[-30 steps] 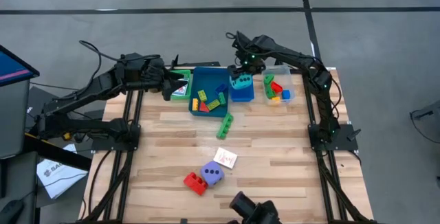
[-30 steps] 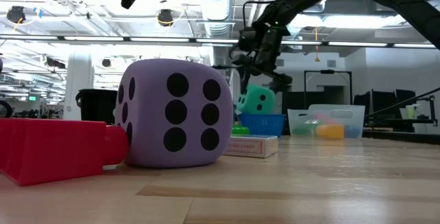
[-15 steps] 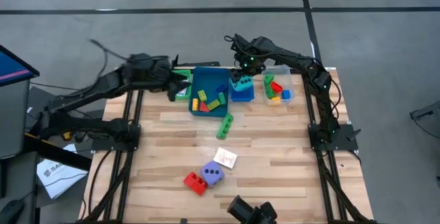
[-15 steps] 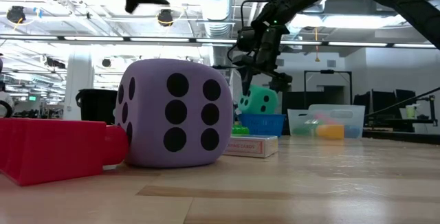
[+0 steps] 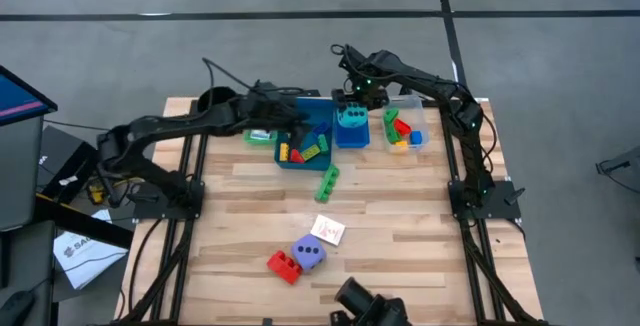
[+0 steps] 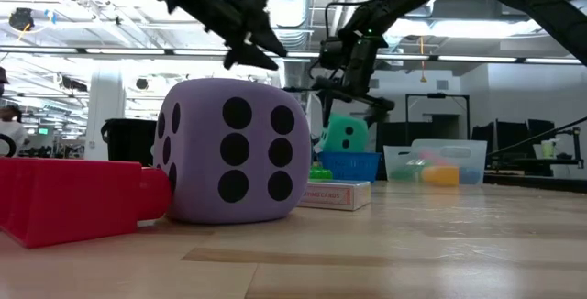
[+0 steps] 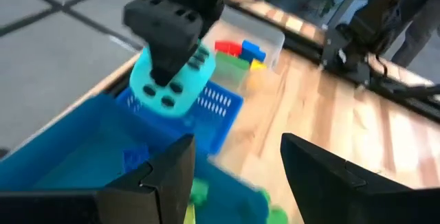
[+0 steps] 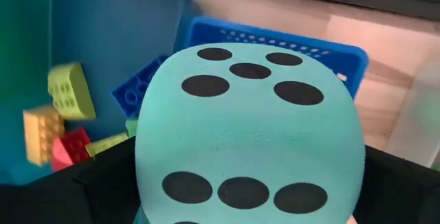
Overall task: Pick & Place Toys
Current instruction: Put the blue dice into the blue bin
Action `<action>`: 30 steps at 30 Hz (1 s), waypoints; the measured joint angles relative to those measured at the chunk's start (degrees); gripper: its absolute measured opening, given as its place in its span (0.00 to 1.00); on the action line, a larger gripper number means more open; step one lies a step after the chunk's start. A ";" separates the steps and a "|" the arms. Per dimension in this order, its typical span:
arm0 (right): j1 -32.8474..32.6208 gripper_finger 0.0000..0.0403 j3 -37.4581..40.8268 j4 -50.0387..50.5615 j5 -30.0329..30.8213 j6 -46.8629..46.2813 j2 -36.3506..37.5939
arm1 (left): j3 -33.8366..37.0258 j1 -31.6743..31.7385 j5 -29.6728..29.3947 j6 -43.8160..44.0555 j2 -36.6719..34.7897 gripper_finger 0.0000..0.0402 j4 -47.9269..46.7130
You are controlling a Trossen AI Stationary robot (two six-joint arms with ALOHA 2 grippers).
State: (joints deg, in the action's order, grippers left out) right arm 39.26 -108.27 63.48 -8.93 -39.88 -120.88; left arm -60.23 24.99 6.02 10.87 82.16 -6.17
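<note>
Teal dotted dice (image 5: 350, 117) sits clamped in right gripper (image 5: 349, 107), jaws at full spread, over small blue mesh basket (image 5: 352, 135) upper centre. Best lower till it's inside the rim, then release. Left gripper (image 5: 300, 123) part-open, empty, over big blue tray (image 5: 287, 156) w/ bricks.

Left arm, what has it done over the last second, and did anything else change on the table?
The left claw swung in from beside the green tray toward the table's middle and now hangs empty and open over the big blue tray. The right claw stays clamped on the teal dice at the small blue basket. The purple dice, red brick, card and green brick have not moved.
</note>
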 joint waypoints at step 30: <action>-1.68 0.99 0.00 -3.12 -0.01 -9.25 0.00 | -1.87 -4.39 -6.38 -0.61 21.94 0.43 32.02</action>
State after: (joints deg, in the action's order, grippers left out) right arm 37.58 -108.27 60.36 -8.95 -49.12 -120.88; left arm -62.10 20.60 -0.36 10.26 104.11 25.85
